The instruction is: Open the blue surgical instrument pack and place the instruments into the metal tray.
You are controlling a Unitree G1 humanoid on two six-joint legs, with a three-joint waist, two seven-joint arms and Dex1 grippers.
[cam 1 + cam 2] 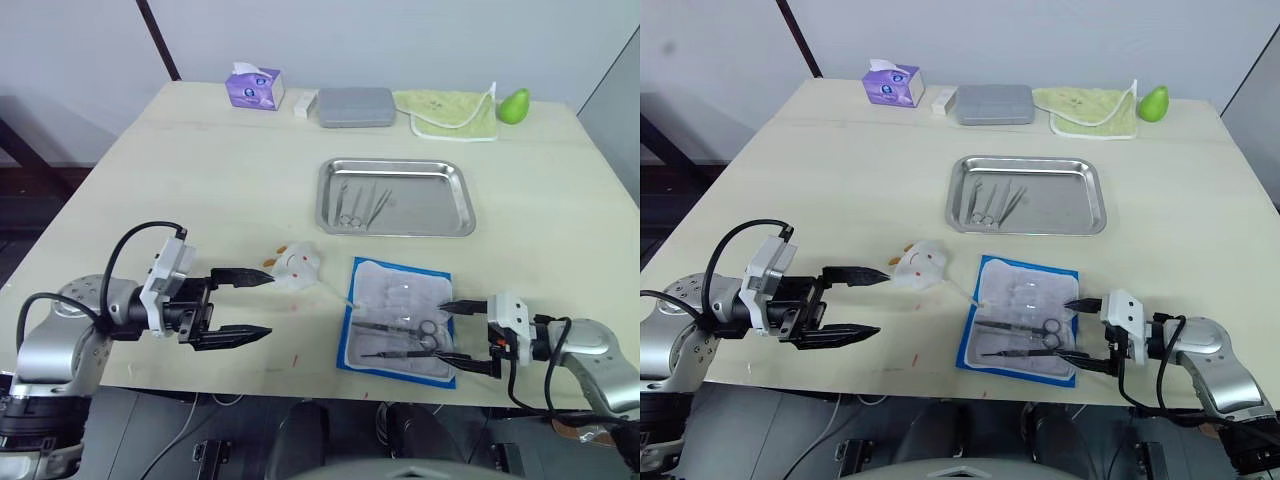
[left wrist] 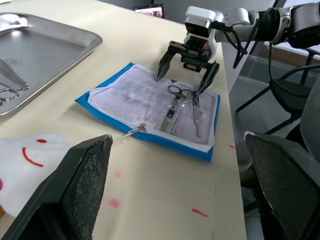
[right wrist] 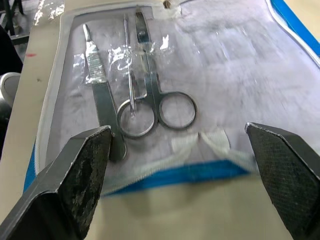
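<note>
Instruments are split between two places on our table (image 1: 200, 160). Going left to right: our left gripper (image 1: 243, 306) hangs with its jaws spread and empty near the front edge, just beside a white plush toy marked in red. We judge it is waiting clear of the work. Next lies the blue surgical instrument pack (image 1: 400, 320), opened flat with its clear inner face up; scissors (image 3: 152, 107), a scalpel handle and a thin probe rest on it. Behind it, the metal tray (image 1: 395, 197) already holds several tools at its left end. Our right gripper (image 1: 468, 335), jaws released, straddles the pack's edge at the scissor rings, seemingly lined up for a pick.
</note>
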